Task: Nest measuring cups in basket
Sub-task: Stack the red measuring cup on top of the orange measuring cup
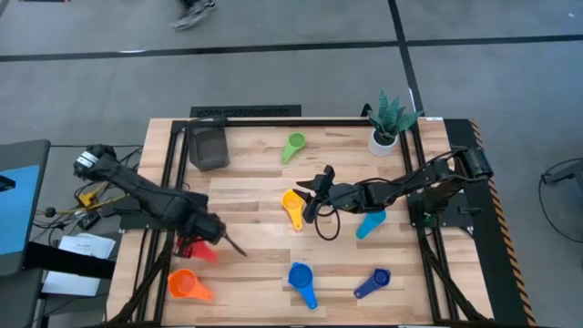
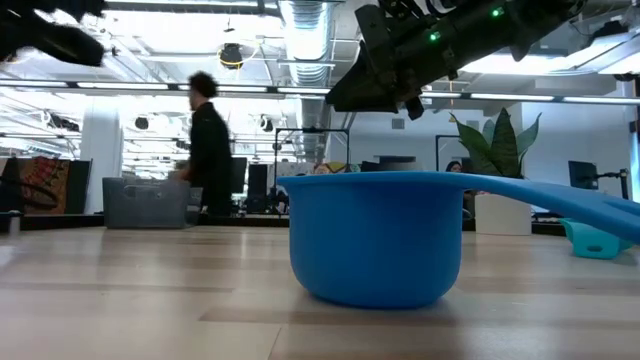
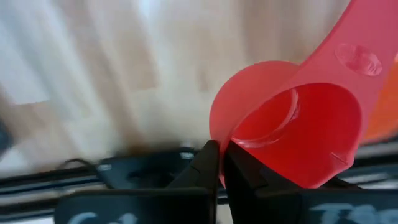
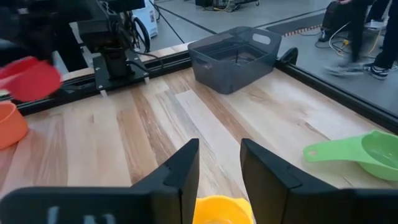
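My left gripper (image 1: 217, 233) sits near the table's left edge, shut on the red cup (image 3: 292, 124), which also shows in the right wrist view as the red cup (image 4: 28, 78). My right gripper (image 4: 217, 168) is open at mid-table, its fingers standing well above the yellow cup (image 1: 293, 208) without touching it. Resting on the wood are the orange cup (image 1: 187, 284), blue cup (image 1: 301, 278), dark blue cup (image 1: 373, 282), light blue cup (image 1: 369, 223) and green cup (image 1: 293, 146). The dark basket (image 1: 208, 146) stands at the far left. My left gripper pinches the red cup's bowl wall at the rim (image 3: 225, 144), on the side away from the handle (image 3: 357, 56). One finger (image 3: 249, 183) is inside the bowl and one (image 3: 202, 171) outside. The cup is tipped on its side and appears lifted clear of the table.
A white pot with a green plant (image 1: 390, 123) stands at the far right corner. Black rails (image 1: 168, 182) frame the table's edges. Open wood lies between the basket and the yellow cup. A person (image 2: 208, 140) walks in the room beyond the table.
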`<state>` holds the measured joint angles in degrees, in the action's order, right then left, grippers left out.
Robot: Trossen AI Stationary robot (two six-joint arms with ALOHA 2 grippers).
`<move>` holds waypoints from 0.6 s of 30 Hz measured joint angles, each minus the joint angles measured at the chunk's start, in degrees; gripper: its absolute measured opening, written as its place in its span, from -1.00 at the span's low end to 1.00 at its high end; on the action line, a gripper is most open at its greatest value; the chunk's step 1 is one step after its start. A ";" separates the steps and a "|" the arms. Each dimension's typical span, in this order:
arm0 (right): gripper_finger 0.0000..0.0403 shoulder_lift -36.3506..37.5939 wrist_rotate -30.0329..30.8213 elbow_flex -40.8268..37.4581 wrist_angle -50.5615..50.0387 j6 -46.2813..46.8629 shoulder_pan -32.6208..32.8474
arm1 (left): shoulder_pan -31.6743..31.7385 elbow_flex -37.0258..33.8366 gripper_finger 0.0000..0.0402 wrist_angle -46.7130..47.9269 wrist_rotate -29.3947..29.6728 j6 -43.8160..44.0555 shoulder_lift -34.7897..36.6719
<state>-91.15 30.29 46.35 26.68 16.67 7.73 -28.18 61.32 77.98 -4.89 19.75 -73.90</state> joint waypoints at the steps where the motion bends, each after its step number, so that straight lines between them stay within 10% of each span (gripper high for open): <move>1: -0.31 0.00 0.01 0.00 0.06 0.11 0.00 | -1.14 0.06 -1.00 -0.02 -1.58 1.12 0.03; 18: -0.37 0.00 -0.05 0.00 3.17 0.42 -0.48 | -20.11 -0.10 -1.00 -15.22 -4.53 25.52 -0.28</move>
<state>-91.15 30.24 46.35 29.85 17.08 7.25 -48.29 61.22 62.76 -9.42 45.27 -74.18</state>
